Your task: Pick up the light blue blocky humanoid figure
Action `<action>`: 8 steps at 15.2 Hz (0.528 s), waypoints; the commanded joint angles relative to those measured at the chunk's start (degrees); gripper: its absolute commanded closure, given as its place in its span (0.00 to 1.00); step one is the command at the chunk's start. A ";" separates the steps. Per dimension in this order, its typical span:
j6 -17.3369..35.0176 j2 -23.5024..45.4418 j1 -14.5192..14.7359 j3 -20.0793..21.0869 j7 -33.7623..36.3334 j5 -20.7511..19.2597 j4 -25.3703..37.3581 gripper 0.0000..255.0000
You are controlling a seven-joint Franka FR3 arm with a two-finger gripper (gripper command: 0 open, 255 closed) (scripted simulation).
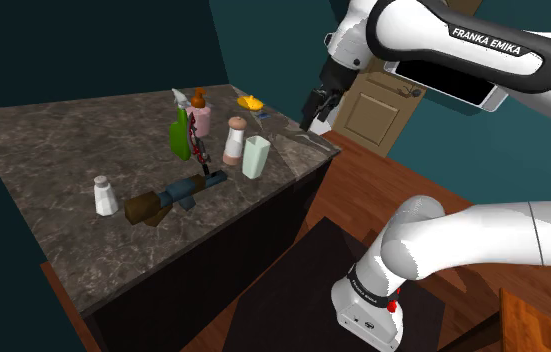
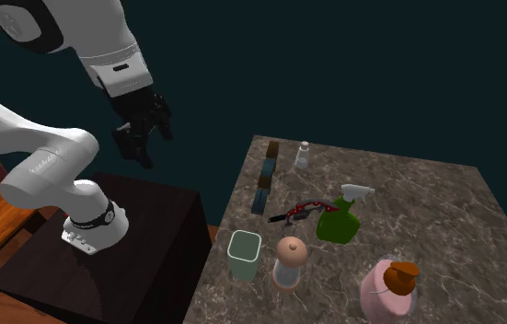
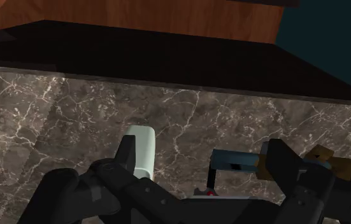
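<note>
Shoulder view: the gripper (image 1: 313, 108) hangs off the counter (image 1: 53, 150) edge, well apart from the pale cup (image 1: 255, 157). The blue-and-brown figure (image 1: 178, 195) lies flat to the left of the cup.

Second exterior view: the figure (image 2: 265, 175) lies past the cup (image 2: 244, 255), and a red-handled tool (image 2: 302, 210) is near.

Wrist view: the jaws stand apart, empty. The cup (image 3: 141, 149) sits close before one finger, the figure (image 3: 234, 160) beside it. A careless approach would likely topple the cup, and the low-lying figure could slip from the fingers.

Dim, even light, the veined counter (image 1: 53, 190) faintly glossy and the teal walls (image 1: 93, 40) in deep shade
</note>
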 commanded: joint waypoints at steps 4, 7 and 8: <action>4.69 5.93 2.50 -1.43 -6.72 -0.54 0.66 0.00; 8.90 12.04 5.00 -2.59 -13.36 -0.76 1.92 0.00; 10.19 14.09 5.82 -2.91 -15.56 -0.77 2.46 0.00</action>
